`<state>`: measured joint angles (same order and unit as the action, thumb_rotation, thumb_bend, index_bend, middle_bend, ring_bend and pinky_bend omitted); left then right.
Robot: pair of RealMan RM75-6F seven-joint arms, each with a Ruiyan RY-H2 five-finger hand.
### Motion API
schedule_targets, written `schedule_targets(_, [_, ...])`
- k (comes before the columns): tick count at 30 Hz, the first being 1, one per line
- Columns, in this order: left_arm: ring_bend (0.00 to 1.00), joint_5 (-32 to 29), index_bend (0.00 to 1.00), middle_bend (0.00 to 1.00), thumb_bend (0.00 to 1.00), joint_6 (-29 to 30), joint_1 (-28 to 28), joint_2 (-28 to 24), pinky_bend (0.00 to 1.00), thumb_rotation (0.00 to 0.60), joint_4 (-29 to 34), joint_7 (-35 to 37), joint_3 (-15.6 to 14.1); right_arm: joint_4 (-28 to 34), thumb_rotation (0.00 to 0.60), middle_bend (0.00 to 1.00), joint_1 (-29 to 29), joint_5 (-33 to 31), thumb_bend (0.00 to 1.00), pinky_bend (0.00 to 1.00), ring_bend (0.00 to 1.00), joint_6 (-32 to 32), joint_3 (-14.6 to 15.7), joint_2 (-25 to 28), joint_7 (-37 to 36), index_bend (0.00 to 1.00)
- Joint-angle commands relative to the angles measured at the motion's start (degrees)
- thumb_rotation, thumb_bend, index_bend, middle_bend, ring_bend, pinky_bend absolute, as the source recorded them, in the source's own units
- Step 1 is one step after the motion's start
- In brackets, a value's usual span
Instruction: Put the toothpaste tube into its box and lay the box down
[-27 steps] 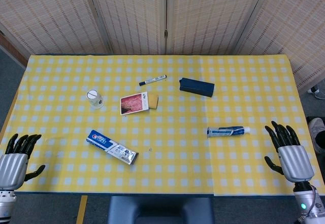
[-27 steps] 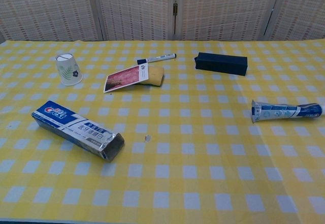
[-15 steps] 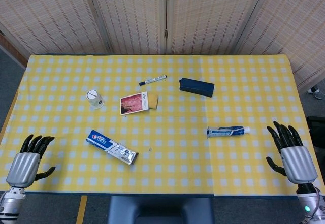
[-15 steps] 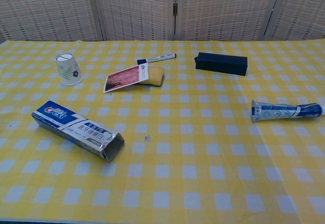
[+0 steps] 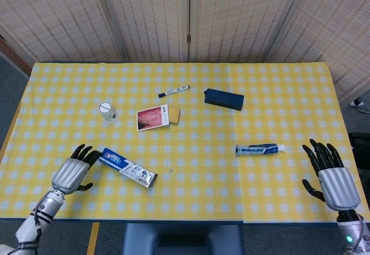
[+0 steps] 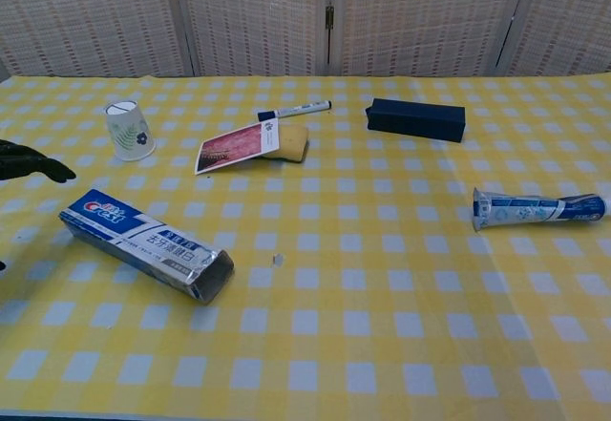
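The blue and silver toothpaste box (image 5: 127, 167) (image 6: 145, 243) lies flat on the yellow checked table, left of centre, its open end toward the front. The toothpaste tube (image 5: 259, 149) (image 6: 537, 209) lies flat on the right side, cap pointing right. My left hand (image 5: 74, 170) hovers open just left of the box's blue end, fingers spread, holding nothing; only its fingertips (image 6: 29, 161) show at the chest view's left edge. My right hand (image 5: 330, 174) stays open near the table's right front corner, apart from the tube.
A small white cup (image 5: 107, 112) stands at the back left. A red card on a yellow sponge (image 5: 157, 117), a marker pen (image 5: 174, 91) and a dark blue case (image 5: 224, 99) lie across the back middle.
My left hand has moved right and inward from the table's front-left corner to just beside the box. The right hand has barely shifted. Box and tube have not moved.
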<state>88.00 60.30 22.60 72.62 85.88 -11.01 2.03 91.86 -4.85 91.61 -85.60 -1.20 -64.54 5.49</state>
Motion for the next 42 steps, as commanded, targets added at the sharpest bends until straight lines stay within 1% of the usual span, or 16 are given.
schedule_targets(1, [0.09,-0.29,0.17,0.2,0.22,-3.59,3.07,1.44,0.04,0.6,-0.8,-1.13,0.3,0.1,0.6,0.0,-0.32,-0.27,0.31,0.0,0.0,0.44,-0.23,0.0,-0.12,0.0])
schedule_targets(6, [0.09,-0.82,0.16,0.2,0.22,-7.51,6.2,3.61,0.04,0.6,-1.78,-2.25,0.17,0.09,0.6,0.0,-1.05,-1.12,0.31,0.0,0.0,1.8,-0.61,-0.11,-0.22,0.0])
schedule_targets(10, [0.09,-0.59,0.16,0.2,0.22,-9.95,8.47,5.55,0.04,0.6,-2.15,-1.65,-0.27,0.16,0.6,0.0,-1.32,-1.96,0.31,0.0,0.0,2.44,-0.89,-0.02,-0.31,0.0])
schedule_targets(15, [0.09,-0.53,0.16,0.2,0.22,-11.56,10.49,7.15,0.04,0.6,-2.9,-1.09,-0.49,0.33,0.6,0.0,-1.28,-2.18,0.31,0.0,0.0,2.49,-0.86,0.21,-0.49,0.0])
schedule_targets(18, [0.09,-0.56,0.19,0.2,0.22,-12.26,11.49,7.84,0.04,0.6,-2.76,-0.75,-0.76,0.4,0.6,0.0,-1.15,-2.05,0.31,0.0,0.0,2.3,-0.7,0.38,-0.66,0.0])
schedule_targets(21, [0.12,-0.43,0.21,0.2,0.22,-12.38,12.12,8.21,0.05,0.6,-2.64,-0.44,-1.05,0.55,0.6,0.0,-0.94,-1.8,0.31,0.0,0.0,1.95,-0.53,0.65,-1.09,0.0])
schedule_targets(27, [0.18,-1.12,0.34,0.28,0.22,-12.25,12.66,8.85,0.12,0.6,-3.84,-1.68,-1.51,0.57,0.6,0.0,-0.3,-1.33,0.31,0.0,0.0,0.75,-0.33,1.02,-1.81,0.0])
schedule_targets(30, [0.23,-0.38,0.42,0.34,0.22,-11.23,12.85,9.43,0.17,0.6,-4.81,-2.17,-1.83,0.62,0.6,0.0,-0.2,-1.42,0.31,0.0,0.0,0.71,-0.3,1.17,-2.09,0.0])
schedule_targets(32, [0.27,-0.03,0.49,0.4,0.25,-10.91,13.05,9.59,0.21,0.6,-5.44,-1.78,-2.07,0.56,0.6,0.0,-0.12,-1.26,0.31,0.0,0.0,0.51,-0.27,1.24,-2.18,0.0])
schedule_targets(34, [0.3,-0.27,0.53,0.43,0.31,-11.04,13.29,9.67,0.24,0.6,-5.83,-1.17,-2.14,0.52,0.6,0.0,-0.06,-1.17,0.31,0.0,0.0,0.35,-0.27,1.27,-2.3,0.0])
schedule_targets(36, [0.31,-0.11,0.53,0.44,0.33,-10.45,13.37,9.98,0.26,0.6,-6.3,-0.93,-2.1,0.47,0.6,0.0,-0.07,-1.15,0.31,0.0,0.0,0.37,-0.28,1.28,-2.49,0.0])
schedule_targets(42, [0.36,1.1,0.54,0.48,0.33,-6.91,12.87,10.28,0.32,0.6,-6.09,1.0,-2.21,0.27,0.6,0.0,-0.29,-0.82,0.31,0.0,0.0,0.5,-0.29,1.21,-2.76,0.0])
